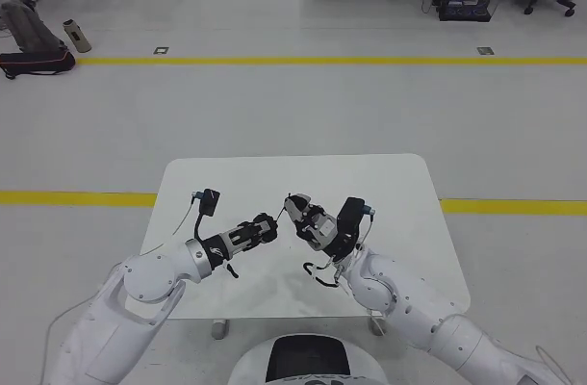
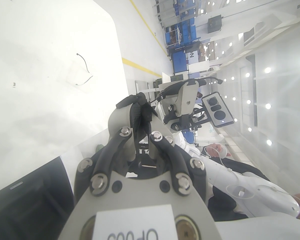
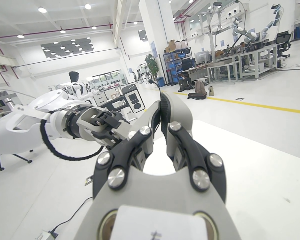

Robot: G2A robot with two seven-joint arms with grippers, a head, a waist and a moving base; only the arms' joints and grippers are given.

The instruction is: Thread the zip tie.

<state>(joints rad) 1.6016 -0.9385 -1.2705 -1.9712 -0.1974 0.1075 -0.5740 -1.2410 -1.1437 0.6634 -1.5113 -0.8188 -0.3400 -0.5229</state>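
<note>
Zip tie (image 3: 151, 82) juts from the right tool (image 3: 161, 99), clamped on it; left tool (image 2: 140, 99) pressed together.

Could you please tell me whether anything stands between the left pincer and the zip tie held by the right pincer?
Nothing visible does: the zip tie sticks out of the shut right pincer toward the left pincer, with only air between them.

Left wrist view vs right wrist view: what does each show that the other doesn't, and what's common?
Left wrist view: a loose curved black zip tie lying on the white rounded table. Right wrist view: a thin black zip tie sticking up from the shut right gripper, plus a green potted plant. Both: left gripper and right gripper tip to tip above the table.
</note>
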